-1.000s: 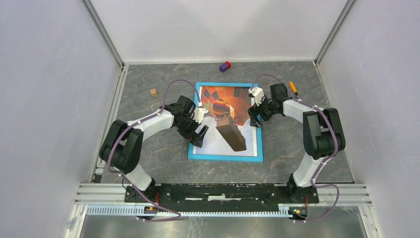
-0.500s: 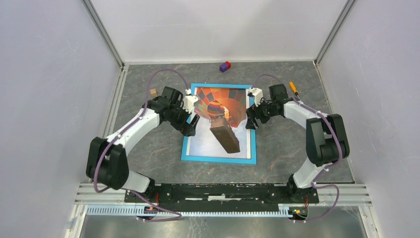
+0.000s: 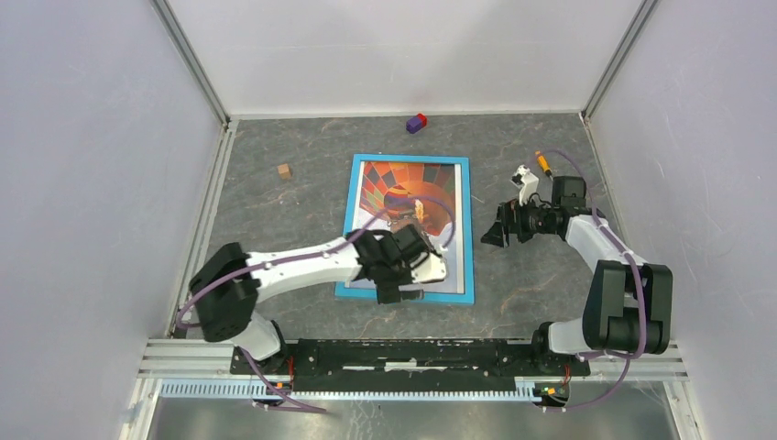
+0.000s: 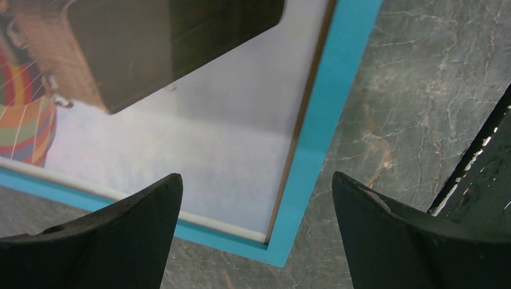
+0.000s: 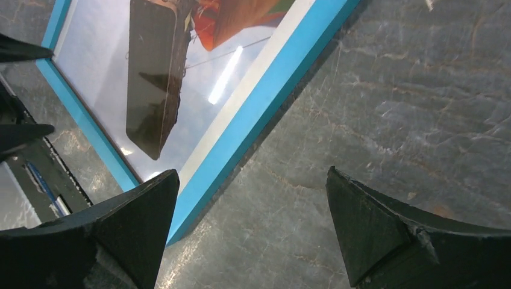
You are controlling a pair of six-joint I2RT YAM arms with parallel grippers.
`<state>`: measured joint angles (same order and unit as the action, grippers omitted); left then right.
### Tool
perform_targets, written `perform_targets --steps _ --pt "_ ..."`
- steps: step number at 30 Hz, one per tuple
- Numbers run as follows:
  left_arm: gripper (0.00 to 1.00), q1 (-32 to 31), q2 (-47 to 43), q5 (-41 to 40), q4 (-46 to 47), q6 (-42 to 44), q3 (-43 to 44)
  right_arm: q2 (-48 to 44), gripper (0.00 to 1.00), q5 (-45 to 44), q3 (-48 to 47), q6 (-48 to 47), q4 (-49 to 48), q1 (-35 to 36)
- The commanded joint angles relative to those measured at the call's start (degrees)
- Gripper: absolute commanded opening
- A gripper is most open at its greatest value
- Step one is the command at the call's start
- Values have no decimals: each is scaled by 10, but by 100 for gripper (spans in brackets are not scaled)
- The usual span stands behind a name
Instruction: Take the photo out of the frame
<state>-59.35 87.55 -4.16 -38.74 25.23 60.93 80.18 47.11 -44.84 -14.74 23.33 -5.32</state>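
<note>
The top view looks down from high on the near side and takes in the whole worktop (image 3: 275,211), with the frame (image 3: 409,158) mid-picture. The left wrist camera hangs close over the frame's near end, looking down past the left gripper (image 4: 256,176). The right wrist camera sits low beside the frame's right edge, looking obliquely past the right gripper (image 5: 252,173). Both wrist views seem to share the frame's near left corner.

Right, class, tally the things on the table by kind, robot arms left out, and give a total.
picture frame: 1
photo: 1
small blocks: 2, the purple-and-red block and the brown cube
orange object: 1
Total: 5
</note>
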Motion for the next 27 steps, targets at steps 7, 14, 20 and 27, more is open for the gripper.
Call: perform_targets --steps 7,14,20,27 --pt "88 -103 107 -63 18 23 77 -44 98 47 72 46 -49 -14" --pt "78 -117 150 -51 20 4 95 -25 98 70 80 71 -73 -13" --pt "71 -119 174 -34 36 -20 90 -8 98 74 99 88 -98 -13" --pt "44 -120 173 -24 28 -30 94 31 98 106 115 103 -113 -13"
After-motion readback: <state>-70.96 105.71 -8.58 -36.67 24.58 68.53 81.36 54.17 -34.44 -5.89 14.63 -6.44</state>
